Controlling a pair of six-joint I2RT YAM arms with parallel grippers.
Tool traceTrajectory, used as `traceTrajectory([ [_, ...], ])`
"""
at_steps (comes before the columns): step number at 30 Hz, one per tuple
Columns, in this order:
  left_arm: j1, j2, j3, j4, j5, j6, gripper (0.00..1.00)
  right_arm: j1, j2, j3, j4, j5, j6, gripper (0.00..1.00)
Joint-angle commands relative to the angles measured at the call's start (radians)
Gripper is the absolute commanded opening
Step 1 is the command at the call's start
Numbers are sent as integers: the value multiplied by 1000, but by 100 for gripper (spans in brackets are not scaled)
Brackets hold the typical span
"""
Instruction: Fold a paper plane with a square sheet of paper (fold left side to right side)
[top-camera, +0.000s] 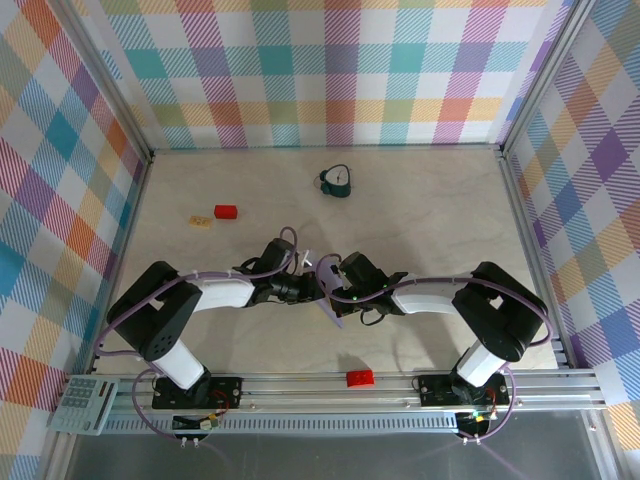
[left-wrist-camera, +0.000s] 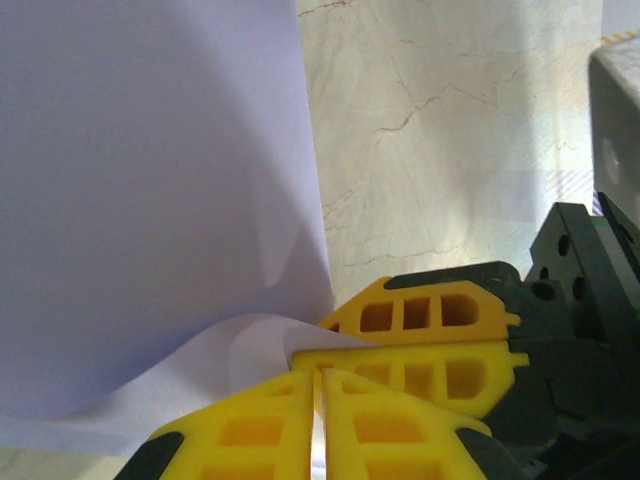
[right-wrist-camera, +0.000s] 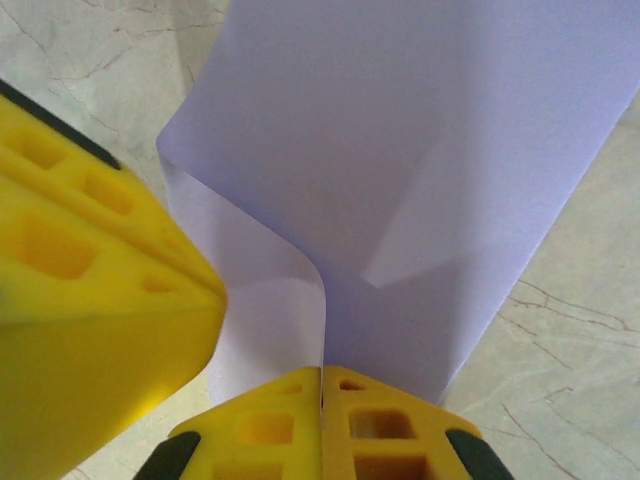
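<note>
- The thin, pale lavender square sheet of paper (top-camera: 331, 308) is held by the right gripper. It sits on the arm-base side of the dark teal clock-shaped object (top-camera: 338, 181), well apart from it.
- The sheet (right-wrist-camera: 400, 150) is smooth and matte, with a soft bend and a flap curling near its gripped edge.
- The left gripper (left-wrist-camera: 318, 375) has ribbed yellow plastic fingers (left-wrist-camera: 250, 430) with cut-out windows, slightly apart near the sheet's (left-wrist-camera: 150, 200) edge.
- The right gripper (right-wrist-camera: 322, 372) is clamped on the sheet, its tips touching.
- The table (left-wrist-camera: 450, 130) is cream, marble-patterned with fine brown veins.
- A small red block (top-camera: 225, 211) lies left of the clock-shaped object.
</note>
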Motion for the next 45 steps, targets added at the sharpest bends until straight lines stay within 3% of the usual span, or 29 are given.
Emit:
traceTrajectory([
  [1,-14,33,21,6,23,-6,11,-1,44,-14,-111,14,-9,1],
  [29,-14,31,-56,-22,-45,30,11,-1,39,-1,-126,14,-10,7],
  [37,-14,43,-66,-33,-62,31,10,-24,-36,49,-168,8,-24,16],
  [45,-14,48,-68,-30,-74,27,7,-88,-194,54,-271,-28,-32,33],
])
